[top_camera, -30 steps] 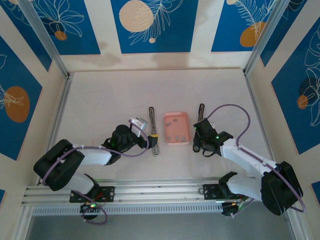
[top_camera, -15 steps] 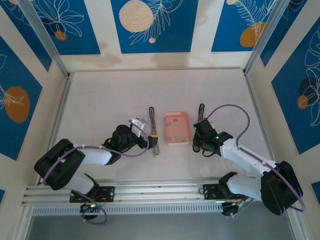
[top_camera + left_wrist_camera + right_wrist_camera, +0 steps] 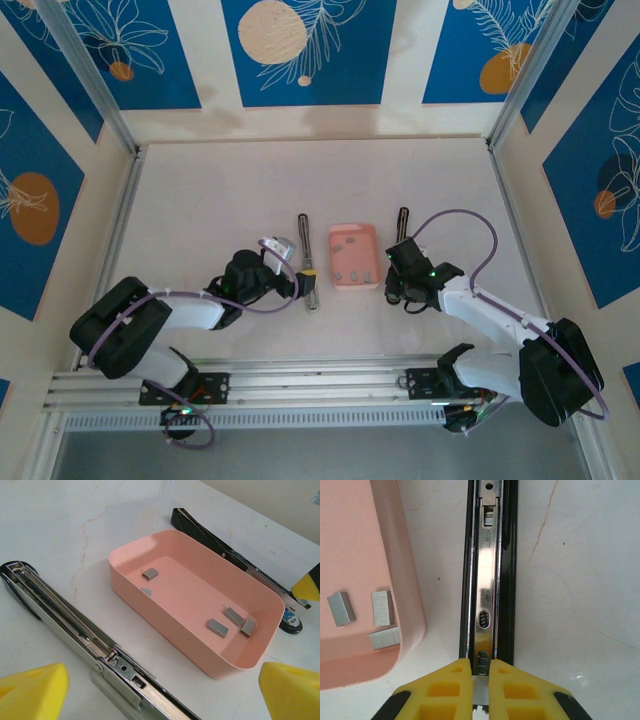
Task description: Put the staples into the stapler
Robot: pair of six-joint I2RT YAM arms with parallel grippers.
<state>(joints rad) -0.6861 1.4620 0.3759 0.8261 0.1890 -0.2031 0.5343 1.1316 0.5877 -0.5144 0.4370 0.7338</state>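
Bottom of right-wrist view: right gripper holds staple strip over stapler bar; left gripper jaws apart. Next, prob. lay strip in stapler bar.

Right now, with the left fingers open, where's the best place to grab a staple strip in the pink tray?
Probably the staple strip at the tray's far end: it lies flat, clear of the walls. Come straight down, since the walls block any sideways reach, and pinch its two opposite edges.

The pink tray sits close between the stapler rail and the stapler bar; the table beyond lies open.
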